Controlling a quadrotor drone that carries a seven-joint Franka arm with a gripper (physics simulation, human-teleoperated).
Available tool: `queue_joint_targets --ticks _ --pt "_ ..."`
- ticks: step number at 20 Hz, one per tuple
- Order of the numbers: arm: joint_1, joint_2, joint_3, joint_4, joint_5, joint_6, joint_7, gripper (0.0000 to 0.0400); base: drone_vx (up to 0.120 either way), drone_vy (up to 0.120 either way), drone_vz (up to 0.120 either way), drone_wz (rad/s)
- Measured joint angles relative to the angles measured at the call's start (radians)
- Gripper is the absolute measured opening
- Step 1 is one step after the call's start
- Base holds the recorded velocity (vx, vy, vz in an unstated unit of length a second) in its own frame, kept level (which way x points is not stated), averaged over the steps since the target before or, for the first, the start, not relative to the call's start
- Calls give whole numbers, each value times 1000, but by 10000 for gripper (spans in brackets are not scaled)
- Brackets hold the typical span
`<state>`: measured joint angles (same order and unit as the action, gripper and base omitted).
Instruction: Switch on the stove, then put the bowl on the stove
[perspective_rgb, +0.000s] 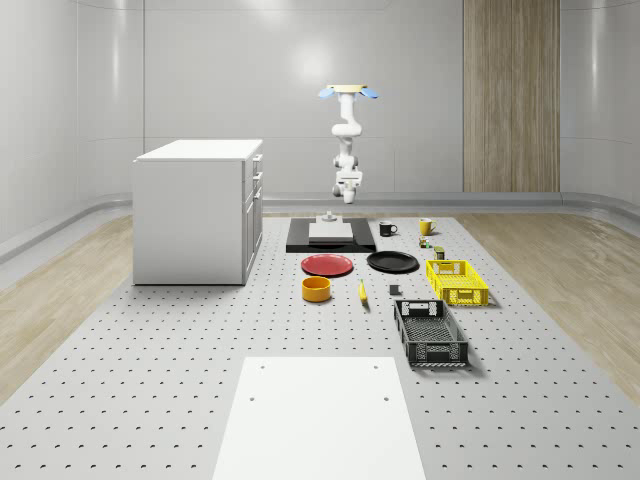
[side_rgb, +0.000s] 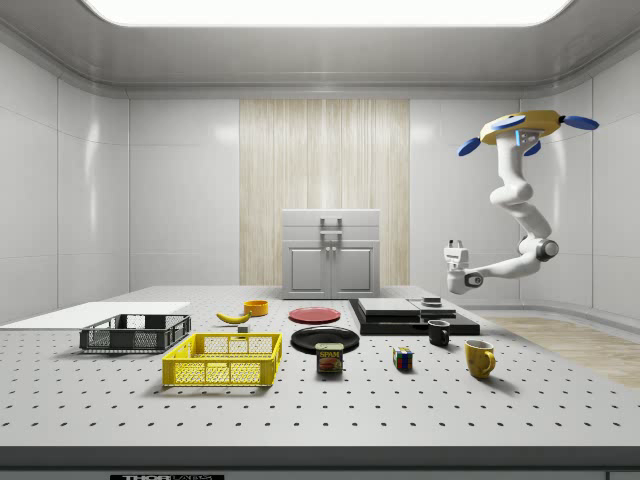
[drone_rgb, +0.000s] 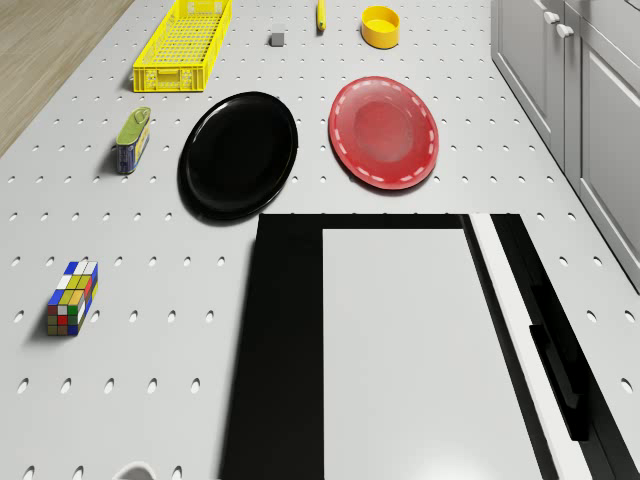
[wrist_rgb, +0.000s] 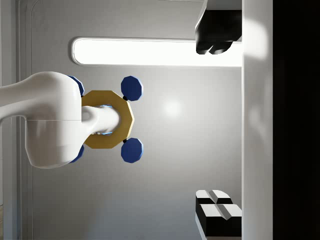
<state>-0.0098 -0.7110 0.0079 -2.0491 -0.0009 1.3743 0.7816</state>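
Observation:
The stove is a black base (perspective_rgb: 300, 240) with a shiny silver plate (perspective_rgb: 331, 231); it also lies in the side view (side_rgb: 400, 318) and drone view (drone_rgb: 395, 340). A small knob-like part (perspective_rgb: 326, 216) (side_rgb: 432, 301) stands on it. The yellow bowl (perspective_rgb: 316, 289) (side_rgb: 256, 307) (drone_rgb: 380, 26) sits on the table past the red plate, far from the arm. My drone (perspective_rgb: 350, 92) (side_rgb: 522, 126) hovers high over the stove's far end. My gripper (perspective_rgb: 347, 196) (side_rgb: 457, 268) (wrist_rgb: 217, 125) hangs above the stove, open and holding nothing. The plate shows no reflection of the drone.
A red plate (perspective_rgb: 327, 265) and a black plate (perspective_rgb: 392, 262) lie in front of the stove. A white cabinet (perspective_rgb: 198, 210) stands at the whole-scene view's left. A black mug (perspective_rgb: 387, 228), yellow mug (perspective_rgb: 425, 226), yellow basket (perspective_rgb: 457, 281), black basket (perspective_rgb: 430, 332) and banana (perspective_rgb: 363, 292) are at its right.

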Motion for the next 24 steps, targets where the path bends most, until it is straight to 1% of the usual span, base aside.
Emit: queue_joint_targets --ticks 10,16,20,24 --pt "-5 -5 14 -5 -19 8 2 400 0 -120 0 0" --pt "-14 -9 43 -10 -60 13 8 400 0 -120 0 0" --pt "-27 -12 87 -16 -122 16 16 400 0 -120 0 0" --pt "-54 -18 172 -36 -242 22 32 400 0 -120 0 0"
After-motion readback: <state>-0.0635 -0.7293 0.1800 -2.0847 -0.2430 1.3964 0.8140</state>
